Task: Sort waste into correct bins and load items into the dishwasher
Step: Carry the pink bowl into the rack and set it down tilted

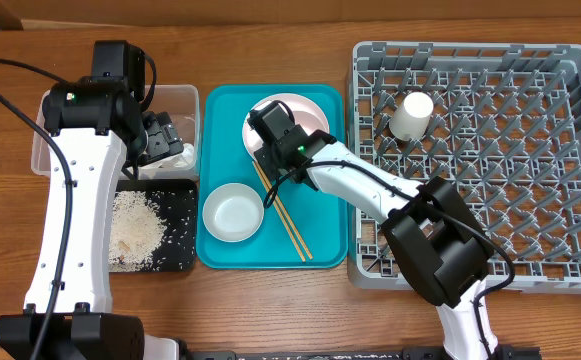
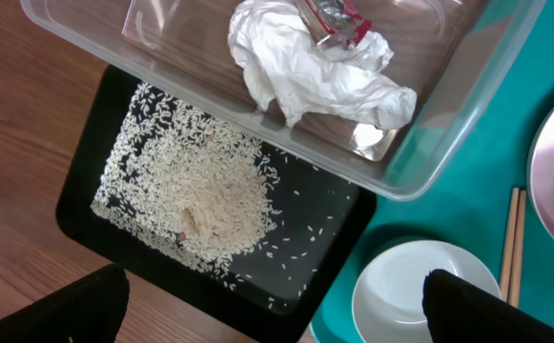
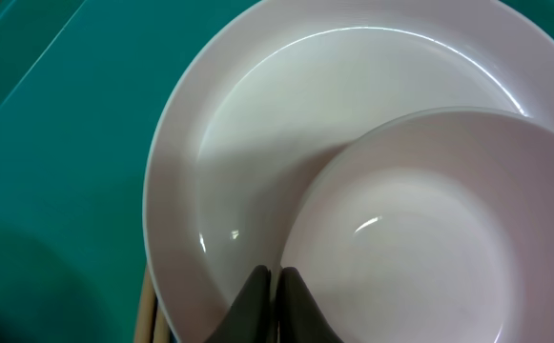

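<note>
"On the tray (image 1: 320,250), at its far end, the bowl (image 3: 429,248) is sitting in the plate (image 3: 248,143). Which arm is nearer?"

"The right. The right gripper (image 3: 275,291) is hanging at the bowl's rim, jaws together, with the bowl lying ahead and right of the tips. I cannot tell if the rim is pinched."

"The left gripper (image 1: 160,135)?"

"It's gaping wide, left of the tray, over the tub (image 2: 467,95). Overhead, the arm is mostly hiding the bowl; the wrist view is showing it."

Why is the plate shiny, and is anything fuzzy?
Right wrist view: small glints on the plate and bowl. Left wrist view: glare on the clear tub, dark fingers blurry. Overhead view: sharp, evenly lit.
</note>
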`<control>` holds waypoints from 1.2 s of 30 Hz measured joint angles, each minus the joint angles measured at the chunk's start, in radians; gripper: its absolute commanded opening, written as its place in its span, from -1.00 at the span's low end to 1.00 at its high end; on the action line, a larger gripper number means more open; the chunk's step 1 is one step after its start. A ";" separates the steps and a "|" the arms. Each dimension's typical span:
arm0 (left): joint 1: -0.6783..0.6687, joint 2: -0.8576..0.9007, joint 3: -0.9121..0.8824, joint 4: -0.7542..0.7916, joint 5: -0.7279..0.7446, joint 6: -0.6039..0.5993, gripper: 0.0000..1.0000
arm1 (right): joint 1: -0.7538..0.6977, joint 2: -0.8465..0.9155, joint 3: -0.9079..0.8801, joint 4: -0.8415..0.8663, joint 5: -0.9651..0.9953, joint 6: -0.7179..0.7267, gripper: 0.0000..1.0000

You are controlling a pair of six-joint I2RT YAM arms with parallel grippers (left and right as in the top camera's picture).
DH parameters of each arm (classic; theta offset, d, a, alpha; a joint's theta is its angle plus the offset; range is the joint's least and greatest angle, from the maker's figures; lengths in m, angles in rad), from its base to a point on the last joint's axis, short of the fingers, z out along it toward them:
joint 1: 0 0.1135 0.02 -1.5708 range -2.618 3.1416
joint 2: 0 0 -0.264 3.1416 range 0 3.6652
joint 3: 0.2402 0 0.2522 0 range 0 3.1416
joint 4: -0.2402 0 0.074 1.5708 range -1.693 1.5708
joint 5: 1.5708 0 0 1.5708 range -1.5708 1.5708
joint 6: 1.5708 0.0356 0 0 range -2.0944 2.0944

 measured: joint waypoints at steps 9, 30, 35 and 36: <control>0.000 0.000 0.000 0.000 0.000 0.000 1.00 | -0.005 -0.214 0.039 -0.078 -0.014 0.016 -0.92; 0.000 0.000 0.000 0.000 0.000 0.000 1.00 | -0.804 -0.607 -0.031 -0.377 -1.265 0.130 -0.92; 0.000 0.000 0.000 0.000 0.000 0.000 1.00 | -0.903 -0.575 -0.188 -0.344 -1.538 0.042 -0.92; 0.000 0.000 0.000 0.000 0.000 0.000 1.00 | -0.905 -0.570 -0.214 -0.326 -1.561 0.032 -0.92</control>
